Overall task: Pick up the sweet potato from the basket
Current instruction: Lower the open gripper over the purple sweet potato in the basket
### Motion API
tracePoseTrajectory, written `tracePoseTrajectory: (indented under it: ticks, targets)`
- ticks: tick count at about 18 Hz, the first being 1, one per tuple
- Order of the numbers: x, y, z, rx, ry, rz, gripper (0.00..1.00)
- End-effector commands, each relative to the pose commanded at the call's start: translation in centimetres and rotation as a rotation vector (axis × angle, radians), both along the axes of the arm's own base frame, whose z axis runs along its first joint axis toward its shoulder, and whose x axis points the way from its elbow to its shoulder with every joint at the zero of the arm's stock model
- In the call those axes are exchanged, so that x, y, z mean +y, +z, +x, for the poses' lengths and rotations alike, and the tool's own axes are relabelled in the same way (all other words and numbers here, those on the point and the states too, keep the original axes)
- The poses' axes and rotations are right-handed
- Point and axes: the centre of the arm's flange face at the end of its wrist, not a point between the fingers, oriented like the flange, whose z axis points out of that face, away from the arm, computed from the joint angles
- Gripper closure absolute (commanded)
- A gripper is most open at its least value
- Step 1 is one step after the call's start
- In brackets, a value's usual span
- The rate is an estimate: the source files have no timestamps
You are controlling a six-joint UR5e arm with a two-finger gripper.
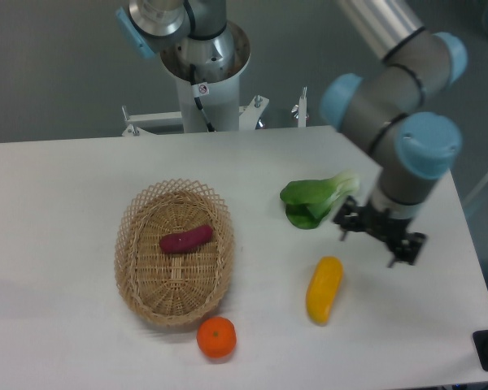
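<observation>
The sweet potato (186, 239), small and dark reddish-purple, lies across the middle of the oval wicker basket (135, 268) on the left half of the table. My gripper (369, 246) hangs far to the right of the basket, just right of the green leafy vegetable and above the yellow vegetable. Its black fingers (393, 258) stand apart, open, with nothing between them.
A green bok choy (313, 199) lies right of the basket. A yellow-orange oblong vegetable (324, 289) sits below the gripper. A round orange fruit (216, 337) rests against the basket's front rim. The arm's base column (205, 77) stands behind the table.
</observation>
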Motion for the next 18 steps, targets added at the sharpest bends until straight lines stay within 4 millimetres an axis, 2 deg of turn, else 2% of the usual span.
tracePoseTrajectory:
  ticks: [1, 3, 7, 12, 14, 18]
  targets:
    - [0.1, -0.3, 2.0, -0.011, -0.02, -0.008, 0.0]
    - [1.6, -0.4, 6.2, -0.006, -0.081, -0.005, 0.0]
    - [4.5, -2.5, 13.5, 0.012, -0.181, 0.011, 0.0]
    - [6.1, -5.1, 20.2, 0.003, -0.275, 0.001, 0.0]
    - [6.1, -6.6, 21.9, -0.015, -0.298, -0.018, 0.0]
    - [6.3, -8.2, 23.0, -0.027, -0.315, -0.03, 0.0]
